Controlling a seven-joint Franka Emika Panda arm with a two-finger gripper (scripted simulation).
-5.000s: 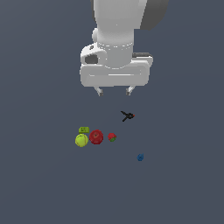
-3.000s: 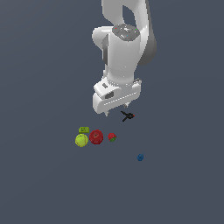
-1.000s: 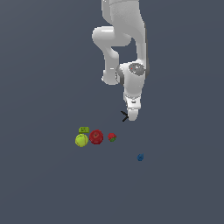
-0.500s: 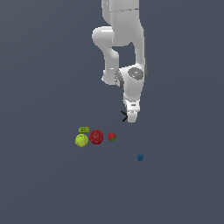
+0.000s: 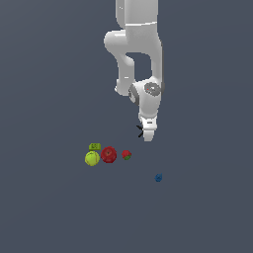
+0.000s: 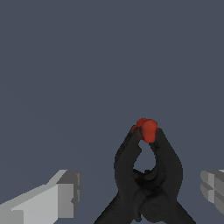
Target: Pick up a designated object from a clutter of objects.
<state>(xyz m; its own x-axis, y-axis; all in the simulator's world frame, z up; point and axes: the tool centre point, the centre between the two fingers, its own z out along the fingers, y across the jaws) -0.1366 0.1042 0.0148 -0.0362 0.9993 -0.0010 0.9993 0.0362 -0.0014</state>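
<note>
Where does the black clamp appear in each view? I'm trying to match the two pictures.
Exterior view: the black clamp peeks out at the exterior view's left of the gripper, above the small red-green fruit.
Wrist view: the clamp lies between the two fingers, red tip pointing away.
Shared landmark: the gripper itself, straddling the clamp.
</note>
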